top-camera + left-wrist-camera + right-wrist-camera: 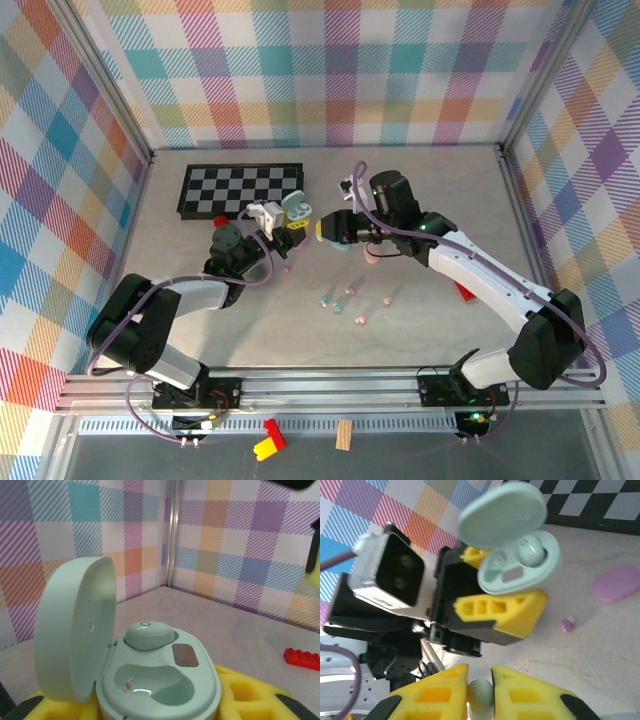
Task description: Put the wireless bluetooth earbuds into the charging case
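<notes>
Second-bud insertion is judged to be under way. The mint case [209, 677] is gripped, lid open, in the clenched left gripper [291, 225], with one earbud [148, 635] seated in the far socket and the near socket [155, 686] bare. A second earbud [480, 696] is pinched between the yellow fingers [432, 695] of the right gripper [331, 228], at 3 o'clock of the case and just apart from it. Alignment over the bare socket is called for next, then a gentle press and release. Spare buds [338, 308] are scattered on the table [440, 200] at 6 o'clock.
</notes>
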